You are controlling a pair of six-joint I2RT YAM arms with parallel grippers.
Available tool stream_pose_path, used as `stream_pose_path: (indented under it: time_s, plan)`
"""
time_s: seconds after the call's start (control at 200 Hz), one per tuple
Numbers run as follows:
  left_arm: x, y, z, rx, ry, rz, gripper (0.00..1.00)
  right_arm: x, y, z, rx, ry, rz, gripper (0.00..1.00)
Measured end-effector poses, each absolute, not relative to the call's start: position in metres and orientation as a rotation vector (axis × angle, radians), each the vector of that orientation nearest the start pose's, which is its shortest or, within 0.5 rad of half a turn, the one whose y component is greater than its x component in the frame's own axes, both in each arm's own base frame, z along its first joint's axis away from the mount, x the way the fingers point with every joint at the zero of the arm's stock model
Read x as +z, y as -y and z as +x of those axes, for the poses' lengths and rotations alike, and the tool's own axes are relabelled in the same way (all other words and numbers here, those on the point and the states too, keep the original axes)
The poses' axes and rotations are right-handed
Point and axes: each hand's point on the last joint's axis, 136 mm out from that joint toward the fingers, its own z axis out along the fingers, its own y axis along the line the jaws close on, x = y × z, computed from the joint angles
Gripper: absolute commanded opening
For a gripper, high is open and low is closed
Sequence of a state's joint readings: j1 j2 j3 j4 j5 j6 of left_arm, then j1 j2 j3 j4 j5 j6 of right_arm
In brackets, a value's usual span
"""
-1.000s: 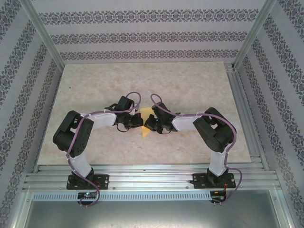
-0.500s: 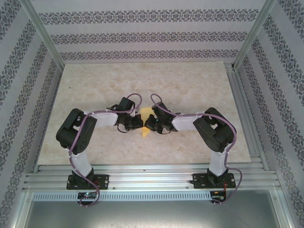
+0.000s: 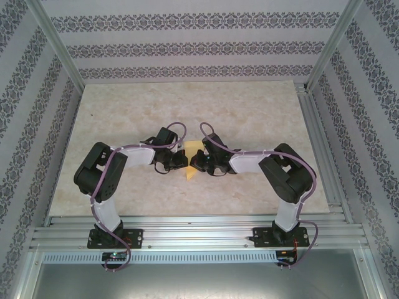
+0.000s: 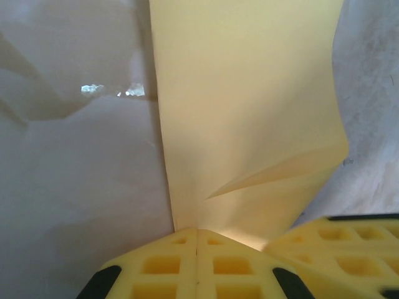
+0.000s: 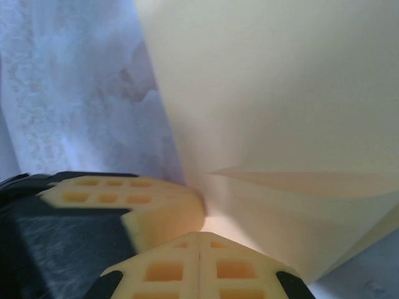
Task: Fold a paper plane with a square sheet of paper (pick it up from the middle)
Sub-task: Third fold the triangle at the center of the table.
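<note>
Left tool (image 4: 197, 233) clenched on creased yellow paper (image 4: 249, 106) | right tool (image 5: 199, 237) clenched on same paper; tools just beside each other

sheet of paper (image 4: 249, 112): thin, matt, smooth | table (image 3: 249, 106): glossy, marble-look

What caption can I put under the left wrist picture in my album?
Left claw pinching the creased yellow paper, with the pale table behind it.
</note>
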State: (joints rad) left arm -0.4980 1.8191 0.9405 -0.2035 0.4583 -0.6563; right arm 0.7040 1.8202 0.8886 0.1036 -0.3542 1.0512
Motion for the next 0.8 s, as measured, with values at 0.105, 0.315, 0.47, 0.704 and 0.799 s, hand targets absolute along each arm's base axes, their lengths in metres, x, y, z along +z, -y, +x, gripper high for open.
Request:
stream_pose_path:
  time_s: [0.105,0.315,0.47,0.704,0.799]
  plan:
    - [0.017,0.255,0.31,-0.936,-2.835,-0.059,0.0,0.038,-0.327,0.291,1.134,-2.694,0.265,0.0]
    - [0.017,0.255,0.31,-0.936,-2.836,-0.06,0.0,0.026,-0.321,0.284,1.111,-2.724,0.277,0.0]
    - [0.017,0.255,0.31,-0.936,-2.835,-0.059,0.01,0.014,-0.322,0.284,1.1,-2.745,0.283,0.0]
    - [0.021,0.256,0.31,-0.942,-2.828,-0.056,0.06,0.013,-0.321,0.285,1.112,-2.747,0.285,0.0]
    - [0.025,0.257,0.31,-0.959,-2.82,-0.054,0.09,0.012,-0.322,0.285,1.111,-2.749,0.285,0.0]
